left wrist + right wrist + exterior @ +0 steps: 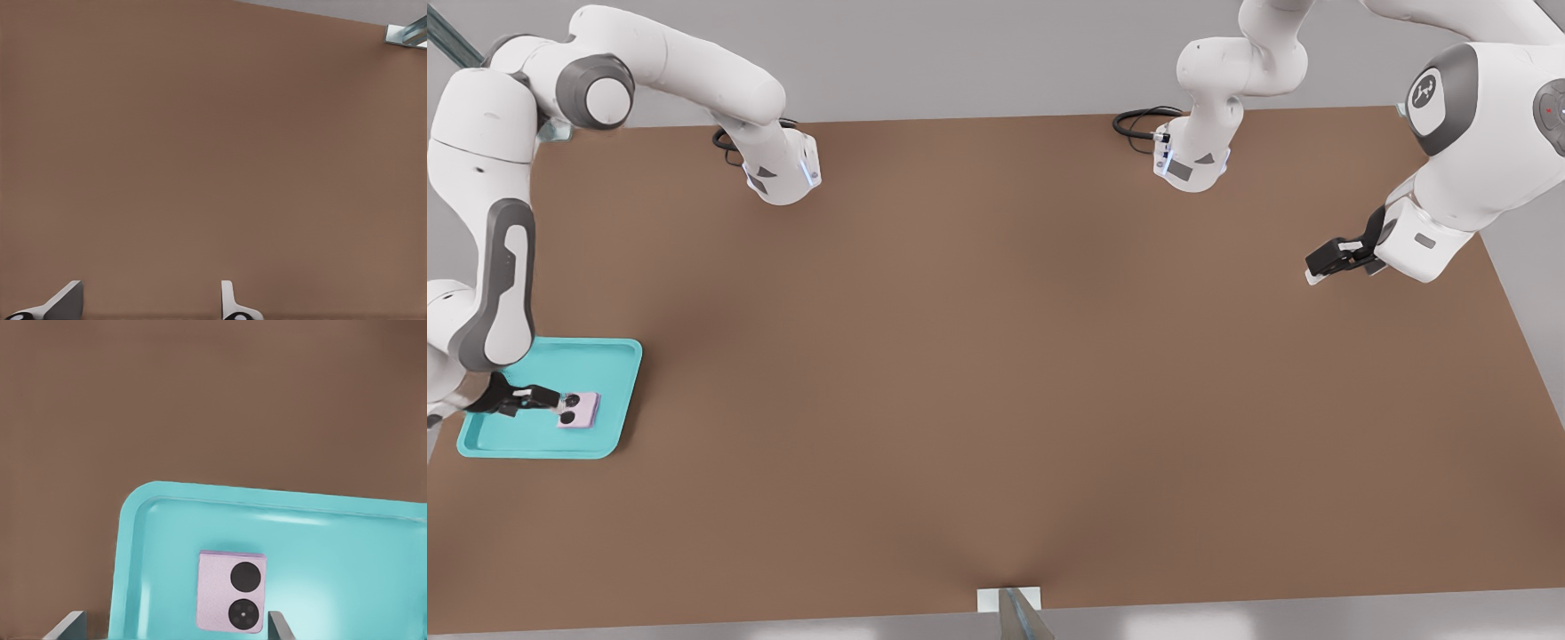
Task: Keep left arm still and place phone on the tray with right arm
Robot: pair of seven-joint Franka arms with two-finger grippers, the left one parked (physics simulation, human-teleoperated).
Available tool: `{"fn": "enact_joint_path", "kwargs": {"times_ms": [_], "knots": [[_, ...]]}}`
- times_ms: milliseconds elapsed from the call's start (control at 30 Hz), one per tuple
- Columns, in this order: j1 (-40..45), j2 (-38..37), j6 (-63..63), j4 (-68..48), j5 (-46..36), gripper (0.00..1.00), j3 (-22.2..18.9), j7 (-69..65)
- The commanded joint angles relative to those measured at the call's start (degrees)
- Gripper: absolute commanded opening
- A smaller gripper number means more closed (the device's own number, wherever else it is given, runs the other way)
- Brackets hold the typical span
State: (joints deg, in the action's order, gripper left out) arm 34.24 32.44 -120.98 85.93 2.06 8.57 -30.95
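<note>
In the tray [614, 356], claw [560, 402] by pink-lilac, two-lensed phone [583, 411]

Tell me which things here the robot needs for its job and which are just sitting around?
Needed for the job:
- phone, lying in the tray
- tray, turquoise
- gripper of the right arm, over the tray at the phone

Just there:
- brown table
- black cables at the far edge
- the parked arm

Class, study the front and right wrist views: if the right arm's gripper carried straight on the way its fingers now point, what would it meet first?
Most likely the phone. The gripper points at it over the tray, fingers apart on either side. Whether they already touch it is unclear.
</note>
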Motion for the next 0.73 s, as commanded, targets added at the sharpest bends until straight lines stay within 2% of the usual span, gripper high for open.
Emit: {"fn": "enact_joint_path", "kwargs": {"times_ms": [0,33,67,100,133,167,200,233,267,300,333,367,500,567,633,700], "knots": [[-0.9,-5.7,5.6,0.1,0.8,1.0,3.2,-17.1],[-2.1,-8.5,9.2,0.3,2.8,1.0,4.7,-11.7],[-2.7,-12.7,12.5,1.1,3.3,1.0,8.6,-4.8],[-5.6,-13.4,18.7,-0.2,3.4,1.0,9.8,2.3],[-10.3,-16.3,21.8,-1.0,4.4,1.0,8.1,7.0],[-19.6,-21.0,28.0,-0.8,4.4,1.0,2.5,17.0],[-25.9,-26.5,31.1,1.7,4.4,1.0,0.1,24.9],[-28.1,-31.5,31.5,5.3,4.2,1.0,-0.4,28.2],[-32.8,-31.6,32.4,3.6,4.3,1.0,-5.1,27.8],[-36.8,-27.4,36.3,-2.7,4.2,1.0,-8.3,28.0],[-37.1,-26.2,36.9,-4.4,3.6,1.0,-9.3,28.0],[-42.7,-26.0,36.6,-4.5,3.6,1.0,-14.6,28.0],[-43.1,-18.5,37.2,-13.1,1.2,1.0,-15.0,34.6],[-43.1,-18.6,36.9,-13.0,1.0,1.0,-15.3,34.7],[-43.2,-18.6,37.1,-13.0,0.1,1.0,-15.2,40.5],[-43.1,-18.6,37.1,-13.0,0.2,1.0,-15.5,39.1]]}}
